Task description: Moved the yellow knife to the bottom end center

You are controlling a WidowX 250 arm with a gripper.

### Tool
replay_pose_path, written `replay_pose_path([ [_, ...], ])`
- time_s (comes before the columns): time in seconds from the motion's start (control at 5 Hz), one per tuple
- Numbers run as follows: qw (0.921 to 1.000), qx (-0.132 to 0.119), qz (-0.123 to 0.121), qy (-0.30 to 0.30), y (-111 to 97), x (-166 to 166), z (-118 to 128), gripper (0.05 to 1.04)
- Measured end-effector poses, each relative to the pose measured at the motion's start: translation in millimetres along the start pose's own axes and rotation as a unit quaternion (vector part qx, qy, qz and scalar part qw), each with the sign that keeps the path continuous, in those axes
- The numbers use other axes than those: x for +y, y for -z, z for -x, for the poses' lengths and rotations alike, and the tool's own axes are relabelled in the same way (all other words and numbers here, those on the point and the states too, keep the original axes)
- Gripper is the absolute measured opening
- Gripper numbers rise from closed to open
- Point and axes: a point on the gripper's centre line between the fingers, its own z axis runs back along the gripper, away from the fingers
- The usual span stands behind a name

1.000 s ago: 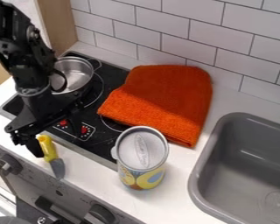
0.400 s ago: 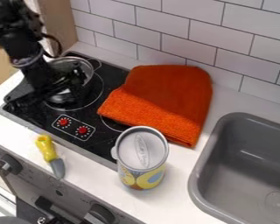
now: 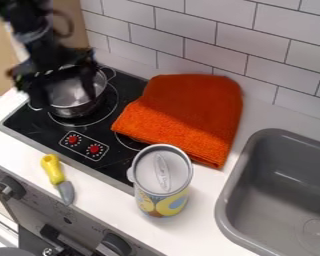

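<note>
from where i sit, i have the black gripper [image 3: 66, 100] over the metal pot [image 3: 72, 97] at the upper left of the camera view, its two fingers spread apart with nothing clamped between them. the arm comes in from the top left corner and looks blurred. the yellow knife [image 3: 56, 175] lies free of my gripper, on the white counter [image 3: 102, 195] strip between the black cooktop [image 3: 39, 132] and the front edge. its yellow handle points to the upper left of the view and its grey blade to the lower right.

the pot sits on the cooktop, near two red dials [image 3: 94, 148] on a white-outlined control panel. to the right of the knife, well apart from it, i see a lidded can [image 3: 161, 182] standing upright on the counter, yellow patterning around its lower part and a grey lid on top. behind the can, a folded orange towel [image 3: 189, 112] lies partly over the cooktop and partly on the counter. the grey sink [image 3: 276, 180] is set in at the right, and the white tiled wall [image 3: 209, 30] rises behind. below the knife, i make out dark knobs [image 3: 12, 187] on the grey oven front [image 3: 62, 215]
</note>
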Motion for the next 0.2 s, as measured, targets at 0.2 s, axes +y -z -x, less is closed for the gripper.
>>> replay_pose_path([
  [0.2, 0.9973, -0.007, -0.015, 0.071, 3.5, -24.1, 1.5, 1.001],
])
